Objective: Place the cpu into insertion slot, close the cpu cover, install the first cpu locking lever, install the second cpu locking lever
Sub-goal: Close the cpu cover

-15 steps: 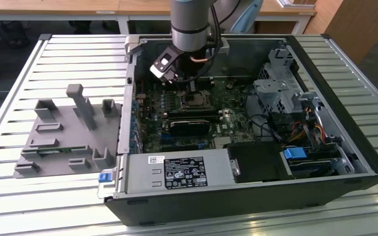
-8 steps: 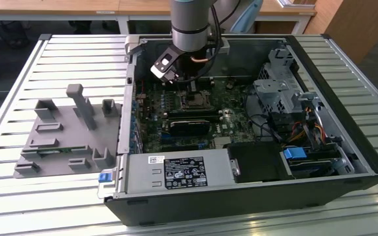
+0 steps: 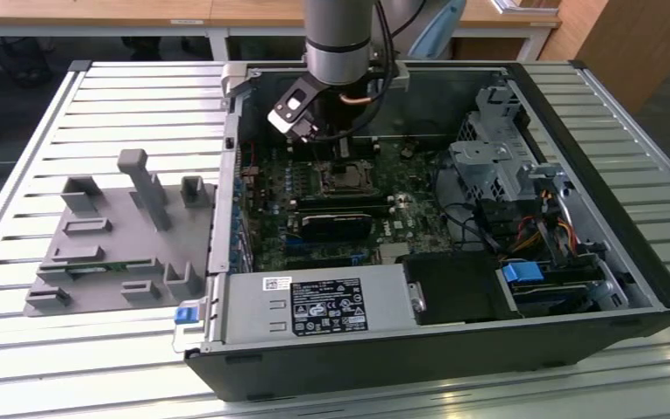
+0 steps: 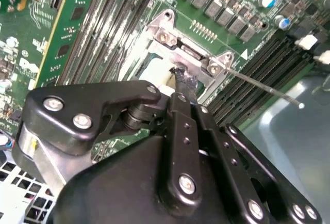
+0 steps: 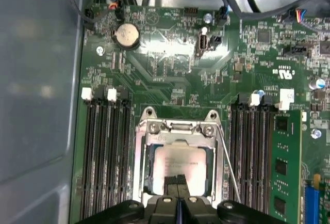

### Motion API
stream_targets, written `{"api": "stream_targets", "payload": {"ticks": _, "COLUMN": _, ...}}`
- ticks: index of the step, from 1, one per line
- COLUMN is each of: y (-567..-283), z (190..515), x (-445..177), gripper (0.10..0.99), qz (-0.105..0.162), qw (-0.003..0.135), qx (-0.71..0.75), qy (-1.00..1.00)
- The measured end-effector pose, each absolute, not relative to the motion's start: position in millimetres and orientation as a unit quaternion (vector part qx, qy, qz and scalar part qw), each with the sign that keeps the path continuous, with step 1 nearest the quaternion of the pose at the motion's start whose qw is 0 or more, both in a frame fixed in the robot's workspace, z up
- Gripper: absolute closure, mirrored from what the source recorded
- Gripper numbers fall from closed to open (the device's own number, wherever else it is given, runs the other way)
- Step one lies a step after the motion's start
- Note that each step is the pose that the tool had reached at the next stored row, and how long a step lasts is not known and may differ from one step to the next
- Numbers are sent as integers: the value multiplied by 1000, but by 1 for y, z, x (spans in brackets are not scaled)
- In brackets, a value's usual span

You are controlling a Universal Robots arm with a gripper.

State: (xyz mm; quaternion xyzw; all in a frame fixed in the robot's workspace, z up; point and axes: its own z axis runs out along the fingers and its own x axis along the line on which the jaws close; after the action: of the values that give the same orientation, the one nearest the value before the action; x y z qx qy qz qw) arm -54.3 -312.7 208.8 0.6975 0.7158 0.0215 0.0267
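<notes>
The cpu (image 5: 180, 159) lies flat in the insertion slot (image 3: 341, 180) on the green board, its beige face showing through the window of the cpu cover (image 5: 178, 130). The cover lies down over the chip. My gripper (image 5: 178, 184) hangs just above the chip's near edge, its black fingers pressed together and holding nothing. In the second wrist view the gripper (image 4: 181, 75) has its tip at the cover's hinge end (image 4: 188, 53). A thin metal locking lever (image 5: 229, 162) stands out slanted beside the socket, also seen as the lever (image 4: 268, 87). The arm's gripper (image 3: 338, 140) is inside the case.
Black memory slots (image 5: 105, 152) flank the socket, and a green card (image 5: 283, 167) stands beside them. A coin battery (image 5: 126, 35) sits farther off. The open case (image 3: 614, 218) holds a drive cage (image 3: 498, 166) and power supply (image 3: 311, 305). A grey fixture (image 3: 119, 236) lies at the exterior view's left.
</notes>
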Motion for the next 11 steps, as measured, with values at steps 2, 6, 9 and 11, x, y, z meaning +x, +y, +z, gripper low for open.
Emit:
{"api": "stream_targets", "payload": {"ticks": 2, "y": -313, "z": 209, "x": -52, "gripper": 980, "qz": 21, "qw": 27, "qx": 698, "qy": 716}}
{"api": "stream_targets", "payload": {"ticks": 6, "y": -313, "z": 209, "x": -48, "gripper": 980, "qz": 20, "qw": 26, "qx": 698, "qy": 716}}
{"api": "stream_targets", "payload": {"ticks": 9, "y": -313, "z": 209, "x": -45, "gripper": 980, "qz": 20, "qw": 26, "qx": 698, "qy": 716}}
{"api": "stream_targets", "payload": {"ticks": 11, "y": -313, "z": 209, "x": -44, "gripper": 980, "qz": 20, "qw": 26, "qx": 698, "qy": 716}}
